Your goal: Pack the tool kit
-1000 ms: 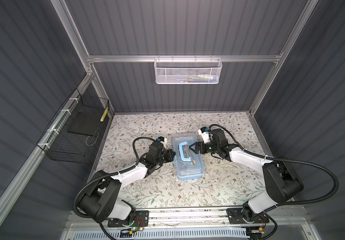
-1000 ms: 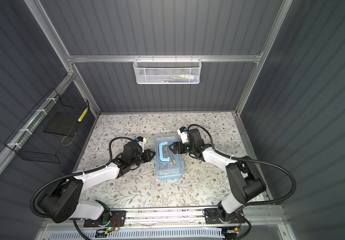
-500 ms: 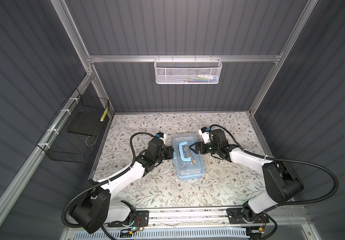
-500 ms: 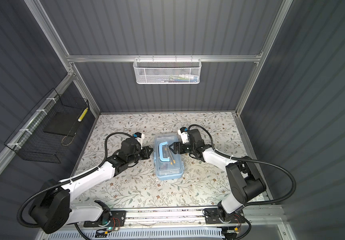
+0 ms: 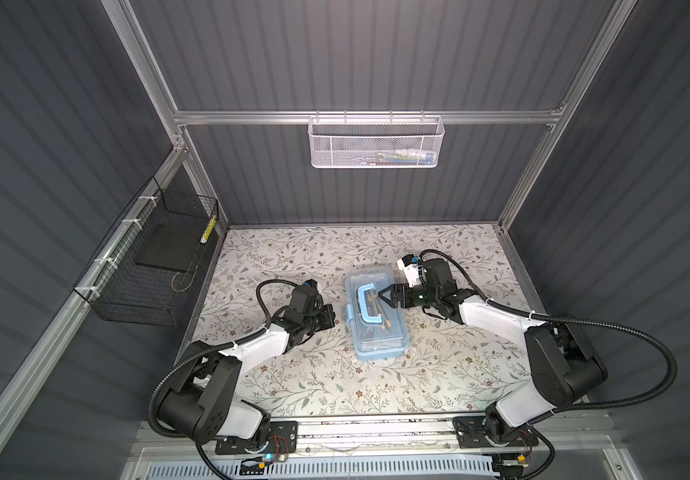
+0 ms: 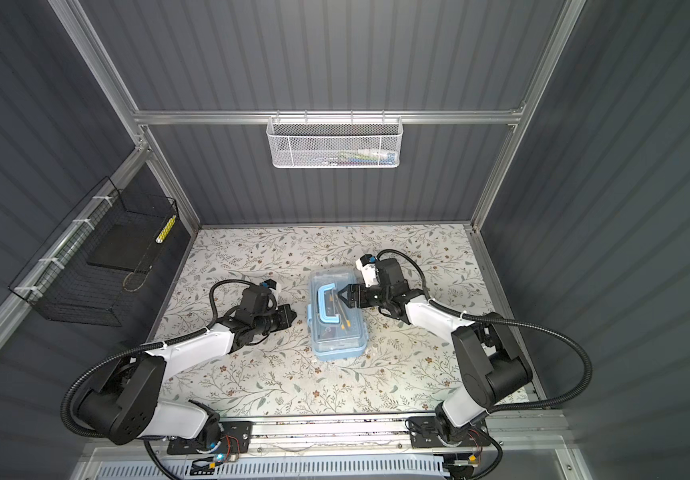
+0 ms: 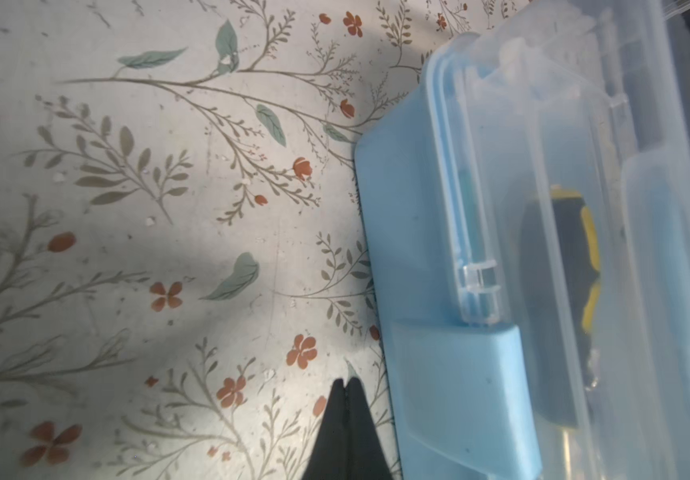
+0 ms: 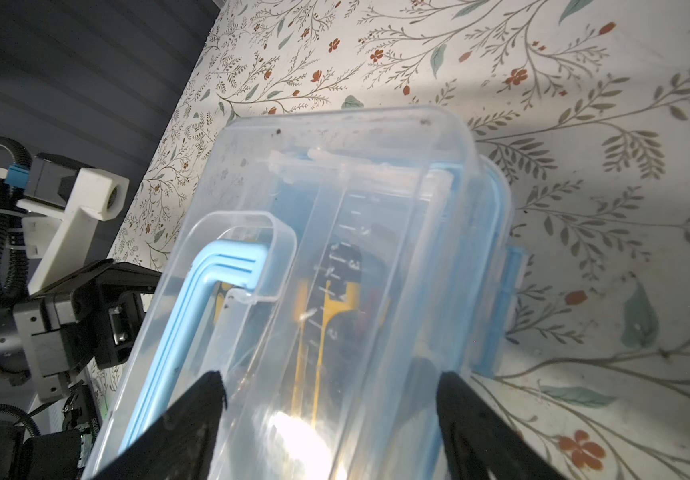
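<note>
Two grippers flank my light-blue plastic tool kit with its clear lid (image 5: 376, 316), which sits mid-table on the floral tabletop (image 5: 318, 382). My left gripper (image 7: 346, 388) is clenched on nothing, just beside the latch side. My right gripper (image 8: 331, 392) is spread wide above the lid.

A tool kit (image 5: 376, 318) sits at the middle of the table (image 5: 439, 374), with the left gripper (image 5: 331, 322) just to its left and the right gripper (image 5: 387, 295) over its right edge. A mesh basket (image 5: 374, 143) hangs on the back wall; a wire basket (image 5: 148, 266) hangs at left.
</note>
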Available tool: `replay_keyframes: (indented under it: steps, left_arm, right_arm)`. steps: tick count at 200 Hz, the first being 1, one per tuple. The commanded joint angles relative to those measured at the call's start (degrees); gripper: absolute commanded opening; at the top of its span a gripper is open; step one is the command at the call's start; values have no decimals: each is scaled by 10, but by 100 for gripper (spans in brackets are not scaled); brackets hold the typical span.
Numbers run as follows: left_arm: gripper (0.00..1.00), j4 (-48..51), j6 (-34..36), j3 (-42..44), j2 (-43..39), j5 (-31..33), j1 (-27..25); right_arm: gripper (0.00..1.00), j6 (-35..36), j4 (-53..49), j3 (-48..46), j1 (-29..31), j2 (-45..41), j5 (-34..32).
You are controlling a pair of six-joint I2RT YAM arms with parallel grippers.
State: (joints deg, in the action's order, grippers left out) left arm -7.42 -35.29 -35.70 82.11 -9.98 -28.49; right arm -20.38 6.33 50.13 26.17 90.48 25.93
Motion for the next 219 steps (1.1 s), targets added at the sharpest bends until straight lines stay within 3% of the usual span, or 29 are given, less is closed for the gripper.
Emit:
replay_keyframes:
  steps: [1,130,201,219]
  left_arm:
    - [0,-46,-12,2,7,-21,-11]
    - [0,-110,-40,-39,61,-50,-38]
    - [0,-176,-70,-76,124,-68,-88]
    - [0,-99,-37,-90,100,-30,-90]
  right_arm:
    - [81,7,-64,-24,5,13,5]
    - [81,-3,-49,-32,5,14,13]
    - [81,-16,-26,-44,5,11,22]
    - [81,-23,-25,-51,1,1,8]
